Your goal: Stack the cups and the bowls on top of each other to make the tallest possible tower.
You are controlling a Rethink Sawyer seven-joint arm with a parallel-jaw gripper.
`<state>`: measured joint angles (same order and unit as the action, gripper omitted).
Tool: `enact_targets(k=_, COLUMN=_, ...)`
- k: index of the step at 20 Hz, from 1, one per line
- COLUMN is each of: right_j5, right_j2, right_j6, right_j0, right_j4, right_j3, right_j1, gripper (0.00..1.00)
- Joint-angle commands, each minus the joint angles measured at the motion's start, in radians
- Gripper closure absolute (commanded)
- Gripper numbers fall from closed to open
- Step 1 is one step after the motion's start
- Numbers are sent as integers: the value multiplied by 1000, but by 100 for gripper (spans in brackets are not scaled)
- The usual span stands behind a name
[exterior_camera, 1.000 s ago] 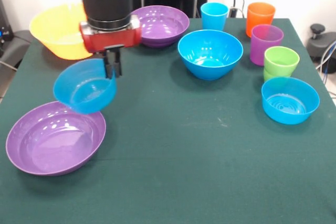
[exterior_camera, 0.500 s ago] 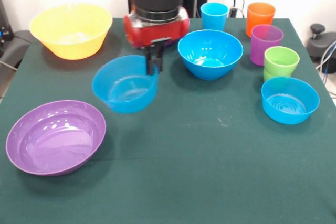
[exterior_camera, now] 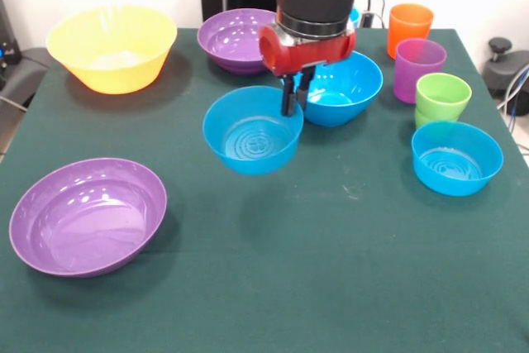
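Gripper point(exterior_camera: 293, 97) is clamped on the far rim of a small blue bowl point(exterior_camera: 252, 134), fingers pinched together over the bowl wall at about the bowl's 1 o'clock edge. The bowl hangs off the table point(exterior_camera: 331, 270), upright and roughly level, its shadow on the green cloth below it. The large blue bowl point(exterior_camera: 351, 80) sits just behind the gripper at 2 o'clock from the held bowl, partly hidden by the arm. 1 purple bowl point(exterior_camera: 231, 37) is at 11 o'clock, the yellow bowl point(exterior_camera: 111, 45) further left at 10 o'clock. The 2nd purple bowl point(exterior_camera: 87, 217) rests at 8 o'clock, well apart. The 2nd small blue bowl point(exterior_camera: 457, 159) sits at 3 o'clock, with the green cups point(exterior_camera: 442, 97), purple cup point(exterior_camera: 419, 68) and orange cup point(exterior_camera: 410, 26) lined up behind it. The light blue cup is almost fully hidden behind the arm. The 2 green cups are nested; every other bowl and cup stands alone.
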<state>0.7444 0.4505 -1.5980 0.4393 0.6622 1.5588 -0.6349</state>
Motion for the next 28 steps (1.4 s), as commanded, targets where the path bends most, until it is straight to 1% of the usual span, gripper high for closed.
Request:
enact_targets(k=1, right_j5=-102, right_j2=-128, right_j6=-186, right_j0=-47, right_j4=91, right_j3=-31, right_j1=99, gripper=100)
enact_targets(k=5, right_j5=-171, right_j2=-144, right_j6=-145, right_j0=-38, right_j4=115, right_j3=-47, right_j1=142, gripper=100)
enact_targets(k=9, right_j5=-236, right_j2=-132, right_j6=-106, right_j0=-12, right_j4=105, right_j3=-45, right_j1=159, gripper=100)
enact_targets(k=10, right_j5=-236, right_j2=-127, right_j6=-99, right_j0=-10, right_j4=97, right_j3=-47, right_j1=161, gripper=100)
enact_targets(k=12, right_j5=-242, right_j2=-127, right_j6=-92, right_j0=-13, right_j4=92, right_j3=-48, right_j1=164, gripper=100)
enact_targets(k=14, right_j5=-269, right_j2=-124, right_j6=-93, right_j0=-15, right_j4=87, right_j3=-48, right_j1=174, gripper=100)
enact_targets(k=16, right_j5=-323, right_j2=-121, right_j6=-119, right_j0=-18, right_j4=77, right_j3=-57, right_j1=192, gripper=100)
enact_targets(k=17, right_j5=-334, right_j2=-125, right_j6=-130, right_j0=-26, right_j4=70, right_j3=-69, right_j1=203, gripper=100)
enact_targets(k=20, right_j5=-321, right_j2=-138, right_j6=-124, right_j0=-52, right_j4=66, right_j3=-94, right_j1=225, gripper=100)
enact_targets(k=23, right_j5=-318, right_j2=-123, right_j6=-72, right_j0=-44, right_j4=63, right_j3=-74, right_j1=221, gripper=100)
enact_targets(k=28, right_j5=-331, right_j2=-126, right_j6=-67, right_j0=-43, right_j4=68, right_j3=-60, right_j1=221, gripper=100)
